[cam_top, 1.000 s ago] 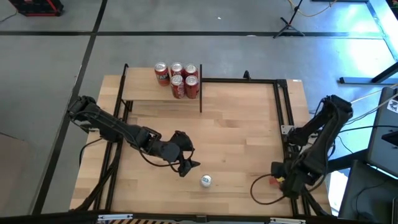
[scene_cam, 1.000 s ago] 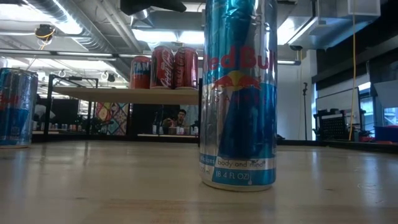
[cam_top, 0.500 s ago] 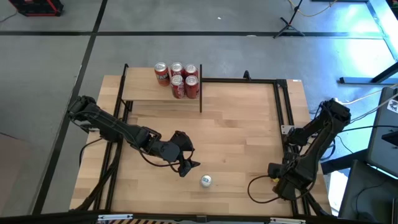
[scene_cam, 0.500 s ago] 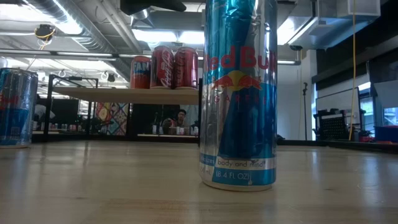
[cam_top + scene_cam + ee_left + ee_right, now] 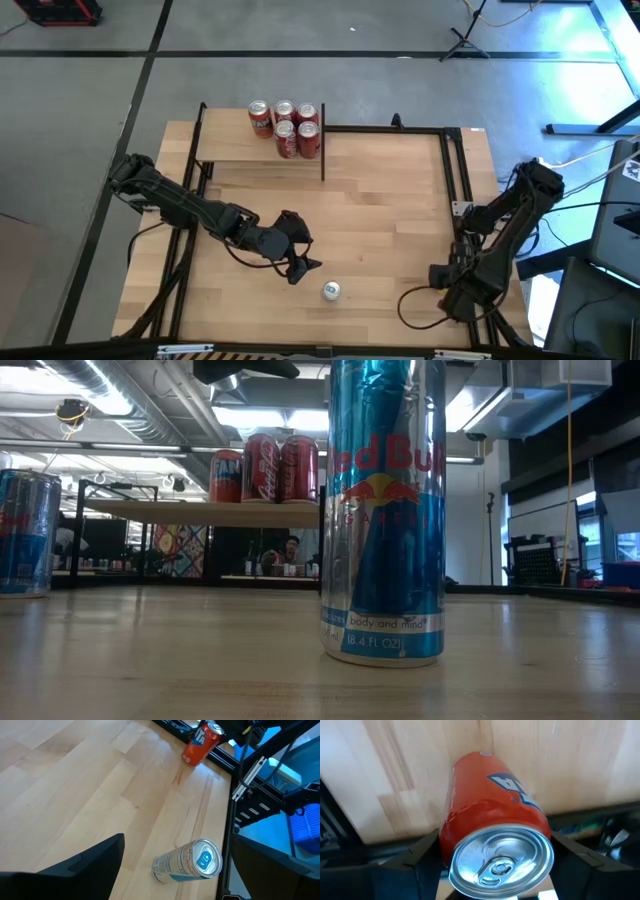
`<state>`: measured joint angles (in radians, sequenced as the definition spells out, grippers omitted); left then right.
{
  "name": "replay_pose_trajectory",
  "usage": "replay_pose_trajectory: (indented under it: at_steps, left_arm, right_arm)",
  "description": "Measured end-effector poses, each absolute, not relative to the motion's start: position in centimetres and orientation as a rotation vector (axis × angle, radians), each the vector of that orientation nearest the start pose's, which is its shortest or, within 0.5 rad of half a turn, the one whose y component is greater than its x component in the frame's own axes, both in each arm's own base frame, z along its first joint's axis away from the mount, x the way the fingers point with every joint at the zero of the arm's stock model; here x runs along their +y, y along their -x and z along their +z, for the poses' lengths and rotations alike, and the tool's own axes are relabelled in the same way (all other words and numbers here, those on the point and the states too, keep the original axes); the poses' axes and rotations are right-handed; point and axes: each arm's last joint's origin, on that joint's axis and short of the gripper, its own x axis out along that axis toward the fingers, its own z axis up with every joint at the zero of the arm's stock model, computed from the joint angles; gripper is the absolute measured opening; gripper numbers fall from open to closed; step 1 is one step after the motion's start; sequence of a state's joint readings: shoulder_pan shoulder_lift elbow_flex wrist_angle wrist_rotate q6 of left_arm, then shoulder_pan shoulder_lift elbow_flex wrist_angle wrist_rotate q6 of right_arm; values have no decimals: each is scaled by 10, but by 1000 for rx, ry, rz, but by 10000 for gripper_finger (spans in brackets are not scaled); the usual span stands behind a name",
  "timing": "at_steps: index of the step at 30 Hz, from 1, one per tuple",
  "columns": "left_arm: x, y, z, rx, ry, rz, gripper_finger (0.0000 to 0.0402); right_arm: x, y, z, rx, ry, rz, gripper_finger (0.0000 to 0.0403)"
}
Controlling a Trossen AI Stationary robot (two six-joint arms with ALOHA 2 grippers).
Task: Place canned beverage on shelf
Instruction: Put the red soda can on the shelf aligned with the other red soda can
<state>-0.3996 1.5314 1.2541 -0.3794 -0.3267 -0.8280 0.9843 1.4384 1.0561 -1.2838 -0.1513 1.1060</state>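
Observation:
A slim blue and silver can (image 5: 331, 290) stands upright on its base near the table's near edge, and fills the low view (image 5: 380, 510). My left gripper (image 5: 300, 267) is open just to its left; in the left wrist view the can (image 5: 187, 863) sits beyond the open fingers, untouched. An orange can (image 5: 495, 835) stands at the table's right edge (image 5: 200, 740). My right gripper (image 5: 446, 287) is closed on it, one finger on either side. The light wood shelf (image 5: 240, 146) stands at the far left.
Several red cans (image 5: 287, 127) stand on the shelf's right end and show in the low view (image 5: 265, 465). Another blue can (image 5: 22, 530) shows at the left of the low view. A black frame rail (image 5: 455, 170) runs along the table's right side. A person (image 5: 290, 550) is in the room behind.
My right arm has moved a little toward the table's near edge and down over the orange can. The cans have stayed where they were.

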Motion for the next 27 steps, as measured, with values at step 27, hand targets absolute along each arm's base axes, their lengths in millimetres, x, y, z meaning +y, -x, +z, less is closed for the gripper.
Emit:
replay_pose_trajectory:
  at_steps: [27]
  left_arm:
    - [-126, -311, 303, 614, 562, 133, 355]
  right_arm:
    - [99, -261, 261, 1448, 343, 275, 270]
